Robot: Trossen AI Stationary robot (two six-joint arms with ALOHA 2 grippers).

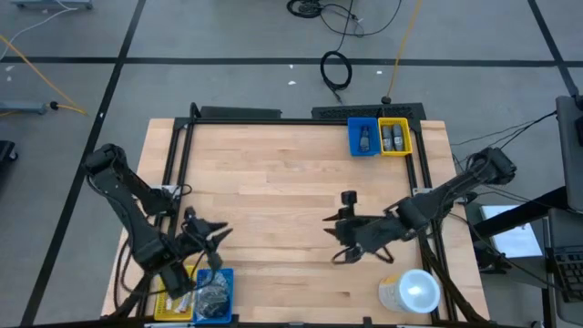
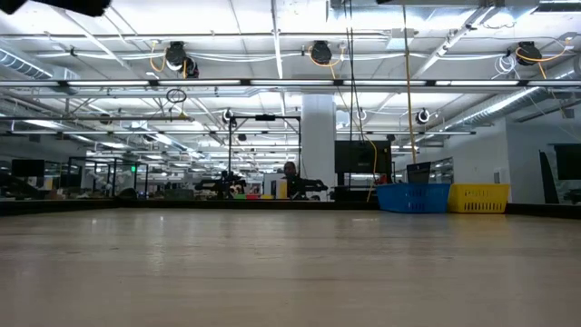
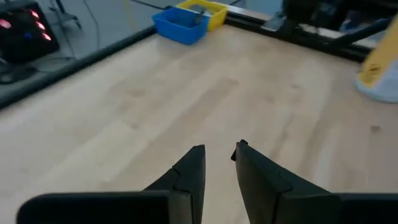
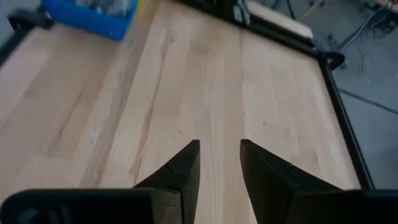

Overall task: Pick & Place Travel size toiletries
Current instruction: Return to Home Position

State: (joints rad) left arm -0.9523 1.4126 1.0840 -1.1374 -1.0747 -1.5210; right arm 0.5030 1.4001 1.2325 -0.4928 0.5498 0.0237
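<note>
High view shows the table (image 1: 273, 182) bare across its middle, with the toiletries sorted into bins at two places. The near blue bin (image 1: 227, 277), just below the left gripper (image 1: 217, 235), holds a heap of dark wrapped pieces (image 1: 213, 292). The near yellow bin (image 1: 160, 308) touching it holds pale items too small to name. At the far edge, the far blue bin (image 1: 353, 146) holds a small grey bottle (image 1: 365, 138), and the far yellow bin (image 1: 407, 138) beside it holds darker pieces. I see no loose item on the wood, so the sorting looks finished.

That fits how the arms are held. The left gripper hovers beside its bins, not over them. In the left wrist view its fingers (image 3: 189, 171) stand a narrow gap apart with nothing between them, pointing out across the bare boards.

The right gripper (image 1: 339, 244) hangs over the table's middle, well apart from any bin and from the white-lidded cup (image 1: 412, 292) in its corner. In the right wrist view its fingers (image 4: 183, 163) also stand slightly parted and empty.

With both grippers empty and clear of the bins, I judge this to be a retreat to rest. The low view shows neither arm at table height, which agrees with that.
</note>
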